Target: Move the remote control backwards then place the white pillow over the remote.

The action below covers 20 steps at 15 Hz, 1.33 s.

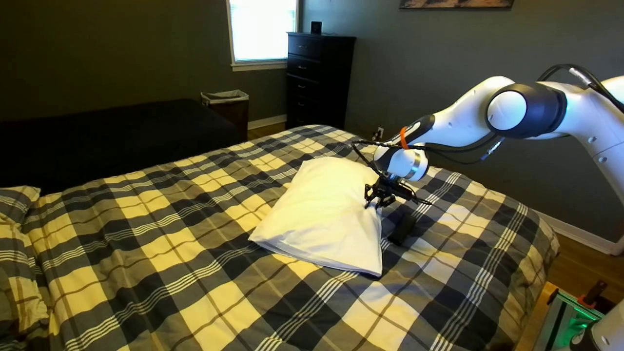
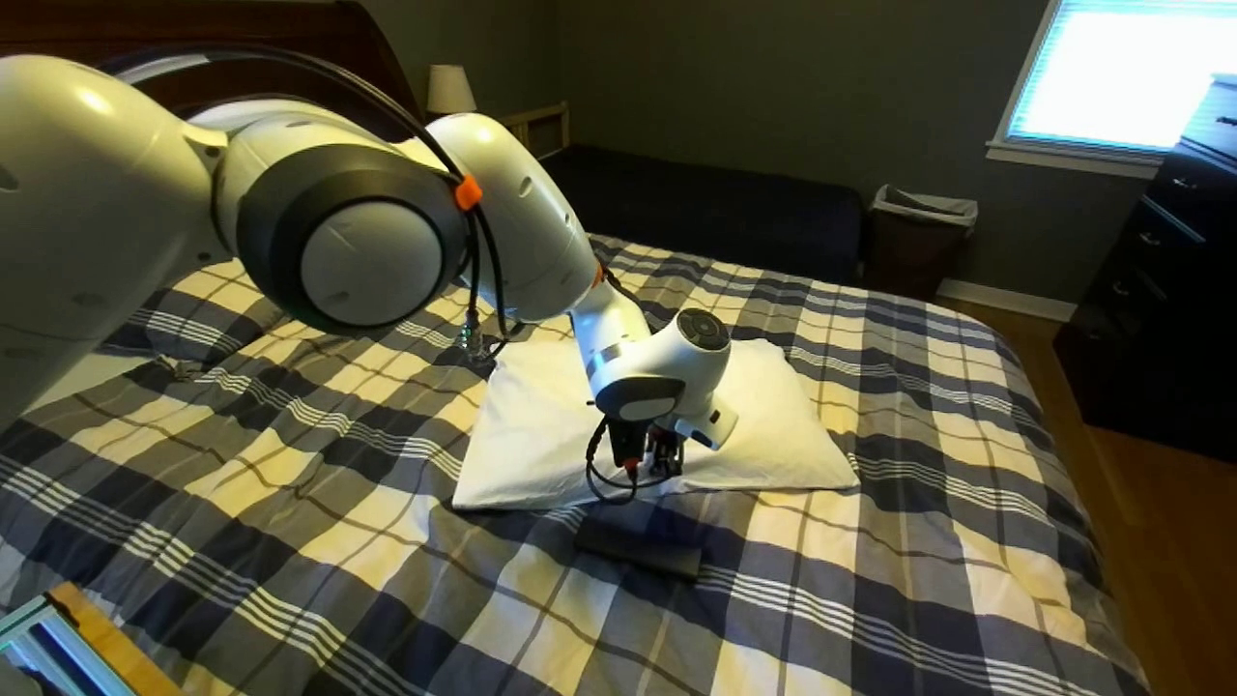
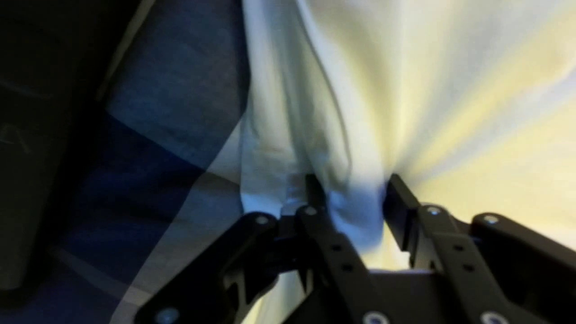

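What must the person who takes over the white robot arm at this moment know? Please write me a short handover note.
Gripper: the black two-finger gripper is closing on a fold of the large white fabric pillow, along one long edge.
Things: the pillow lies on the yellow-and-dark plaid fabric bedspread; the slim black remote control lies beside it, uncovered, a strip of bedspread between.
Done: the pillow is only just being gripped; whether the remote was already moved backwards, these pictures do not show.
Left: bring the pillow over the remote and let go.
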{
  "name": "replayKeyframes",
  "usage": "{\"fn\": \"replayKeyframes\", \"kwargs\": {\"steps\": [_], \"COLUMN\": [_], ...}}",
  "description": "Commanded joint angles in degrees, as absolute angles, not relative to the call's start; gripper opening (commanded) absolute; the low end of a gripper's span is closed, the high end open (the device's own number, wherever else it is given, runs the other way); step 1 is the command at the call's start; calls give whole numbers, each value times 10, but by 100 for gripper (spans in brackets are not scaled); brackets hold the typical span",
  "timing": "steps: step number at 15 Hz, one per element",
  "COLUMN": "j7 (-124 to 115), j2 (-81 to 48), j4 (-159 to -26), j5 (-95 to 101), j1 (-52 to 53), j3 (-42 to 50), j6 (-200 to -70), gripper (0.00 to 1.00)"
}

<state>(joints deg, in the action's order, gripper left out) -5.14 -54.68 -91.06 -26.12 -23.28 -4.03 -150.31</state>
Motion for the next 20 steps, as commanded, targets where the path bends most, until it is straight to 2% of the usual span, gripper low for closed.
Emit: {"fn": "replayKeyframes", "kwargs": {"steps": [1, 3, 5, 6, 20], "j7": [-38, -39, -41, -43, -63], "j2": [-558, -539, -517, -509, -353], "j4": [-891, -905, -926, -932, -1101], "j5": [-278, -279, -283, -284, -369], "j1": [-248, -250, -253, -253, -251], "j3": [-53, -48, -44, -41, 11], "j6": [-1474, -1461, -1452, -1448, -1457], "gripper": [5, 0, 3, 1, 3]}}
